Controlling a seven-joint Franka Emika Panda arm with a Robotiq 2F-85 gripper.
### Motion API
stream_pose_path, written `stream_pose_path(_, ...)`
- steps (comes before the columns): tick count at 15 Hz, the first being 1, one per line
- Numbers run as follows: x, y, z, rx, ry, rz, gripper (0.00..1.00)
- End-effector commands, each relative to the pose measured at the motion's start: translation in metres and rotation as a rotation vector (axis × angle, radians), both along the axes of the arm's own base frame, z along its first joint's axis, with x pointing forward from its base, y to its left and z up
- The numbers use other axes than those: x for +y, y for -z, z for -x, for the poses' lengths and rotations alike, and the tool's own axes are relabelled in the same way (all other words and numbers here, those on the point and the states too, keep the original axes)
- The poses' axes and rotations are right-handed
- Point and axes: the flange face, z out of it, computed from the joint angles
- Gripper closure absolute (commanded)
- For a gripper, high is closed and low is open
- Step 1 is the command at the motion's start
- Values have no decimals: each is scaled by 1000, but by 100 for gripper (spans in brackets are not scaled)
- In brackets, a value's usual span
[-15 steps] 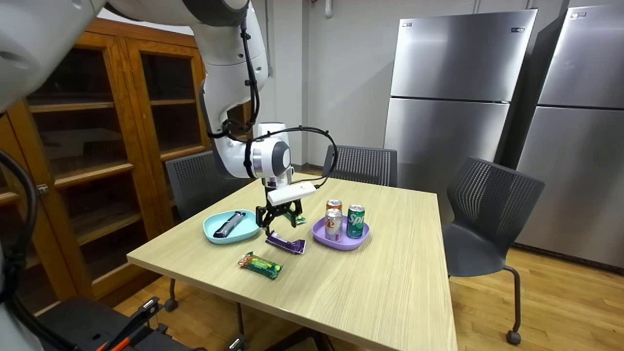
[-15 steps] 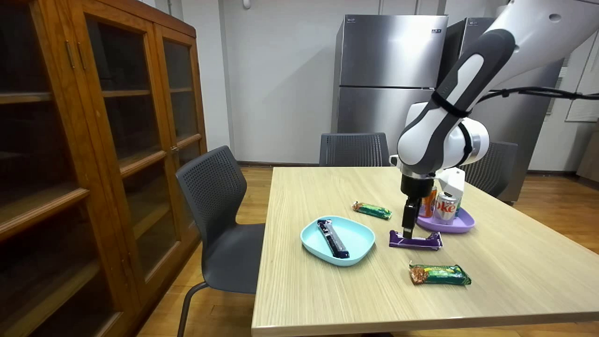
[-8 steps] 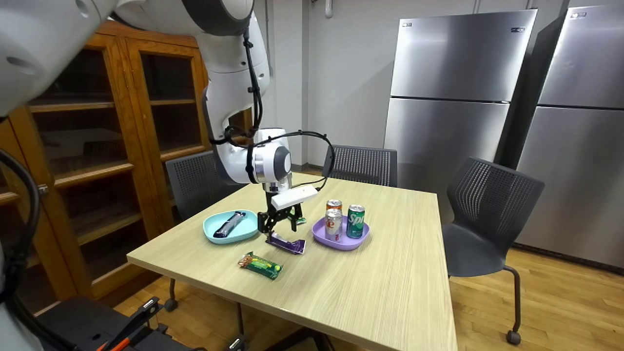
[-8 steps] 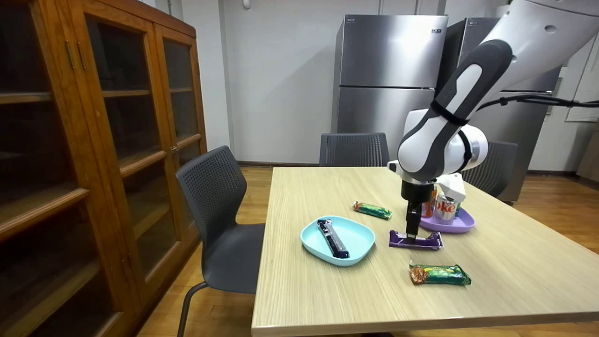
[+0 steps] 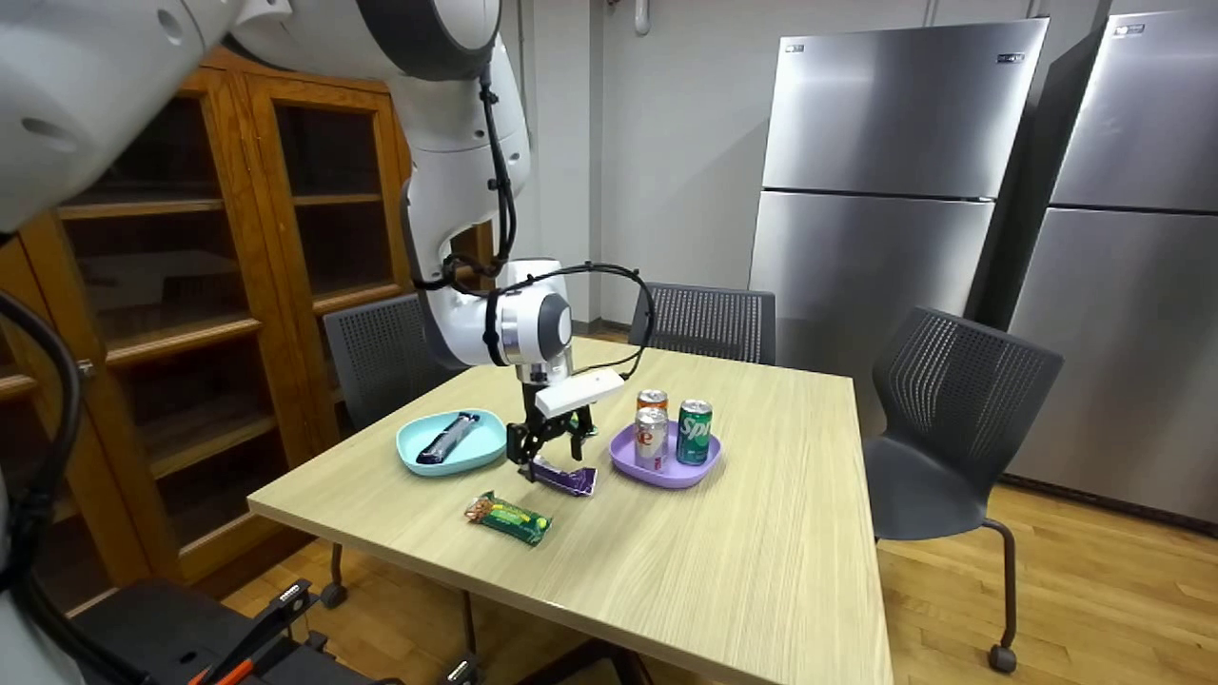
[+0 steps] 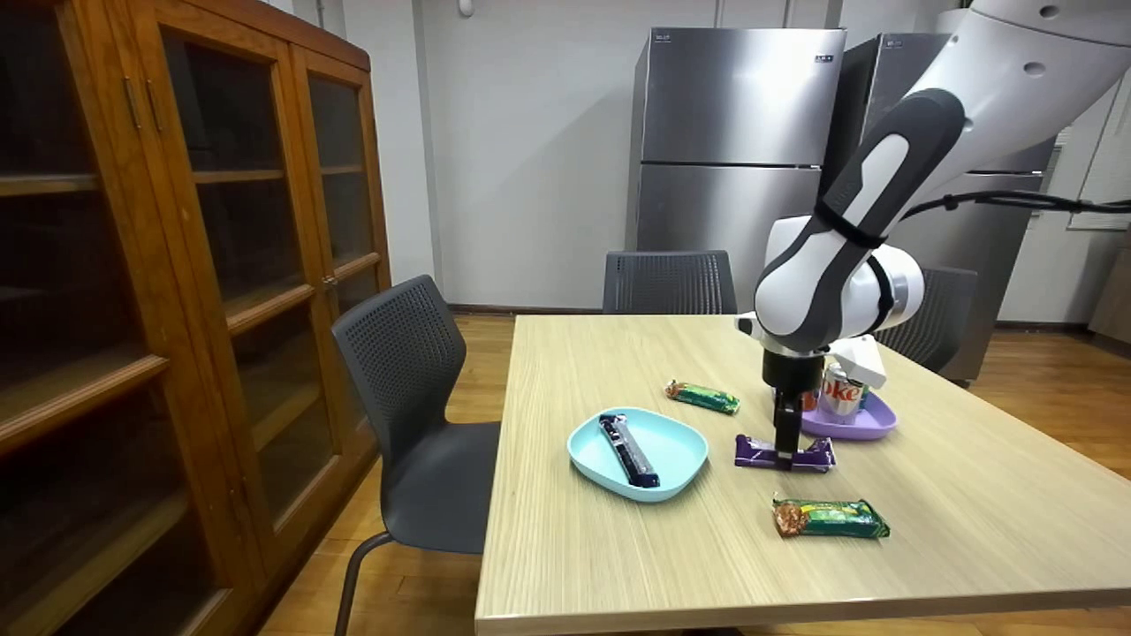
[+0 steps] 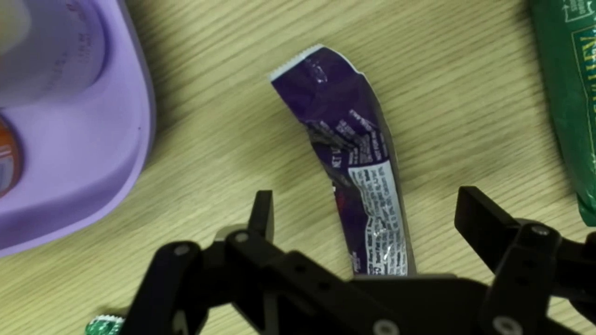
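My gripper (image 7: 364, 197) stands open over a purple-wrapped bar (image 7: 344, 102), one finger on either side with table showing between each finger and the wrapper. The bar lies flat on the table; its near end is hidden behind the gripper's body in the wrist view. In both exterior views the gripper (image 5: 552, 463) is pointed down, its fingertips low at the bar (image 6: 755, 452). Whether they touch the table I cannot tell. A green bar (image 6: 831, 518) lies in front, and a second green bar (image 6: 702, 397) farther back.
A teal plate (image 6: 676, 442) carries a dark-wrapped bar (image 6: 629, 452). Close to the gripper, a purple tray (image 7: 93, 153) holds a Diet Coke can (image 5: 651, 440), a Sprite can (image 5: 695, 433) and an orange can (image 5: 652, 398). Chairs stand around the table (image 5: 742, 533).
My gripper has come down over the purple bar and shifted slightly to the right in both exterior views. Its jaws have stayed apart, and the objects have not moved.
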Motion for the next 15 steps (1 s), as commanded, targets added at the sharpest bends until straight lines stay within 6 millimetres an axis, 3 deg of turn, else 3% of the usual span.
stream_pose_path(1, 0, 0, -6, 8, -31, 30, 0)
stream_pose_path(2, 0, 0, -7, 7, -31, 31, 25)
stream_pose_path(4, 1, -2, -8, -1, -33, 32, 34)
stream_pose_path(12, 5, -17, -10, -23, -21, 25, 97)
stream_pose_path(15, 13, -36, -12, -52, -1, 35, 96)
